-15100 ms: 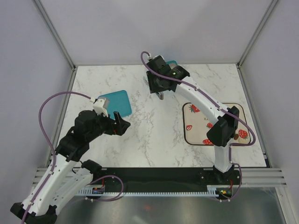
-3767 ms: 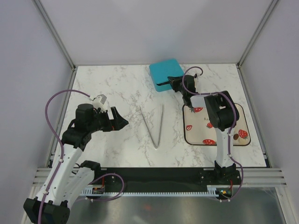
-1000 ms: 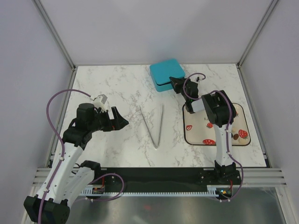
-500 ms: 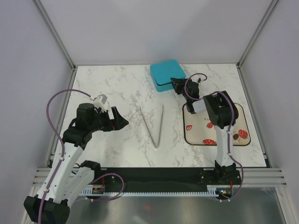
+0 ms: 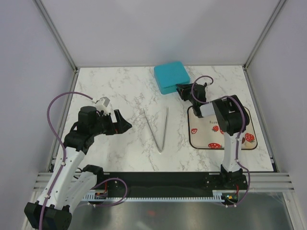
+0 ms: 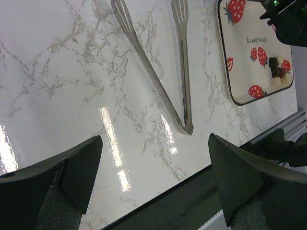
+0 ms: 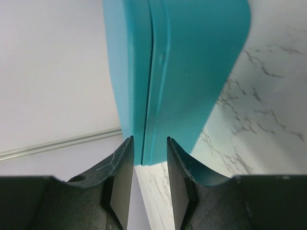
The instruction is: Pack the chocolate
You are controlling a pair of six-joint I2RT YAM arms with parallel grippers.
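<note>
The right gripper's [image 7: 150, 143] jaws stood narrowly parted at the closed teal box's [image 7: 192, 72] corner, contact unclear; the left gripper [image 6: 154, 139] gaped empty; other chocolate [image 6: 278, 72] lay on the strawberry mat [image 6: 240, 62], upper right of the left wrist view; packing was all but done.

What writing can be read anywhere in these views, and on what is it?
"strawberry": on the mat, upside down in the left wrist view.
Mat print in the top view: too small to read.
Teal box: no lettering visible.
</note>
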